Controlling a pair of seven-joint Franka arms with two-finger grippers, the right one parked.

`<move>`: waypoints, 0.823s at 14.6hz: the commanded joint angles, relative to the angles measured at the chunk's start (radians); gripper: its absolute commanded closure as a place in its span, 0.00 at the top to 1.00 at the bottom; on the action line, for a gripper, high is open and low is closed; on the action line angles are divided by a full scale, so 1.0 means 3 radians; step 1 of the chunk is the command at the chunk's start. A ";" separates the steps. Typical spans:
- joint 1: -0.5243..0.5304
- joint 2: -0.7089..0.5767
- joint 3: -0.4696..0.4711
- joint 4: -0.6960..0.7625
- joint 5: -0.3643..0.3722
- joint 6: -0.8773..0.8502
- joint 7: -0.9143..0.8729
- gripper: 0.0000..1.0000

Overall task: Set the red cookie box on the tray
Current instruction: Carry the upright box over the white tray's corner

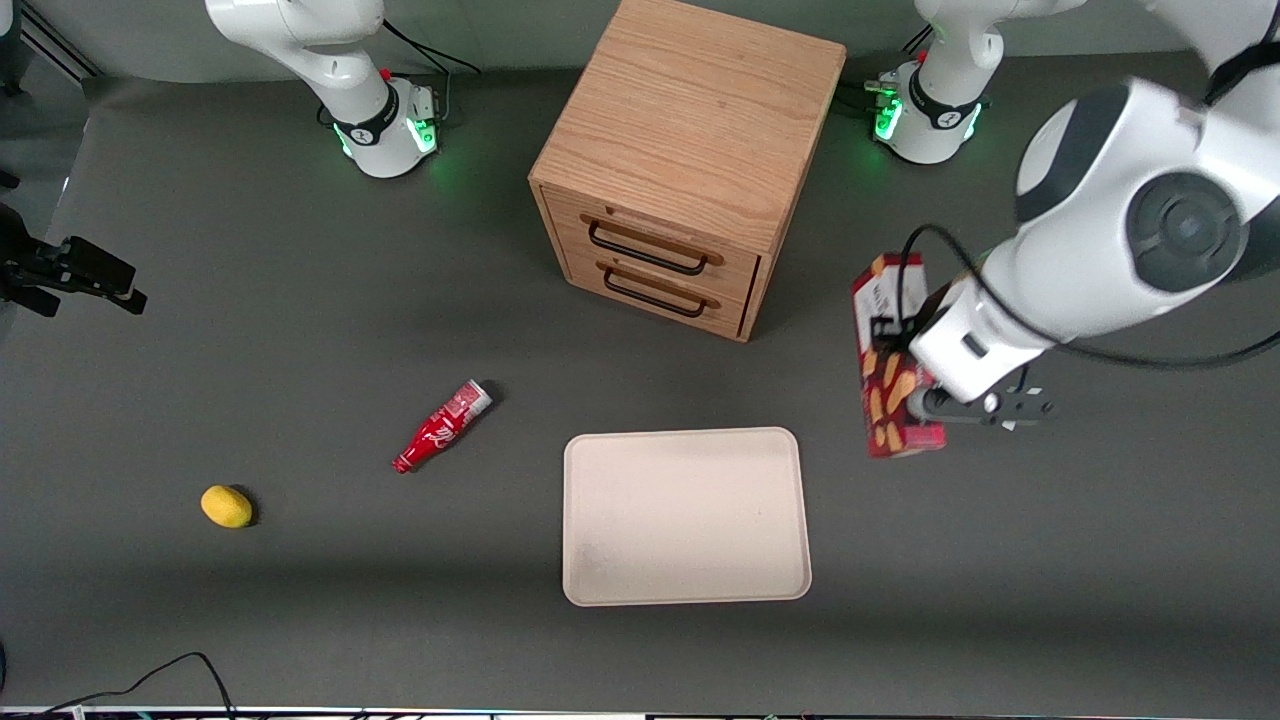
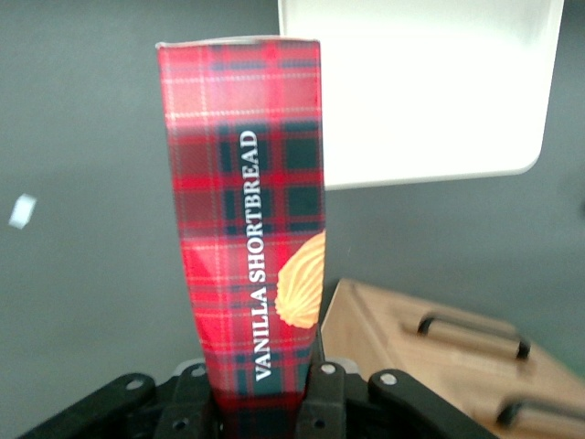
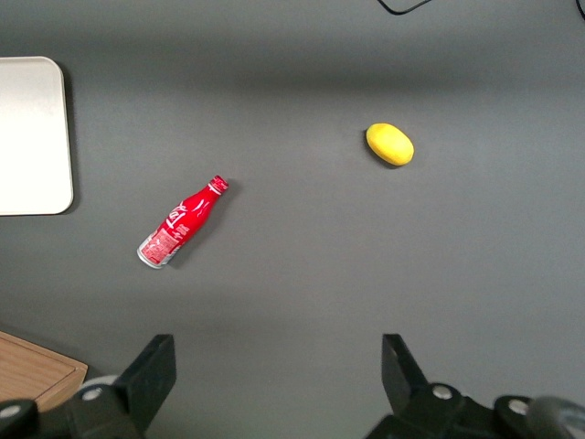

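The red cookie box (image 1: pixel 885 400), red plaid with golden cookie pictures, is held clear of the table in my left gripper (image 1: pixel 908 396). The gripper is shut on the box, one finger on each narrow side; the wrist view shows the box (image 2: pixel 247 201) standing out from the gripper (image 2: pixel 260 395). The cream-beige tray (image 1: pixel 685 515) lies flat on the table, empty, beside the box toward the parked arm's end and a little nearer the front camera. The tray also shows in the left wrist view (image 2: pixel 420 91) and the right wrist view (image 3: pixel 32 137).
A wooden two-drawer cabinet (image 1: pixel 690 160) stands farther from the front camera than the tray; it also shows in the wrist view (image 2: pixel 439 357). A small red bottle (image 1: pixel 440 427) and a yellow lemon (image 1: pixel 227 506) lie toward the parked arm's end.
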 commanded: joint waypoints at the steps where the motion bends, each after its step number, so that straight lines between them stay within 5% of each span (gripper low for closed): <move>1: -0.0029 0.0327 -0.0139 -0.0107 0.0266 0.0502 -0.0257 0.00; 12: -0.0280 0.1228 -0.0196 -0.0307 0.1560 0.1516 -0.0809 0.00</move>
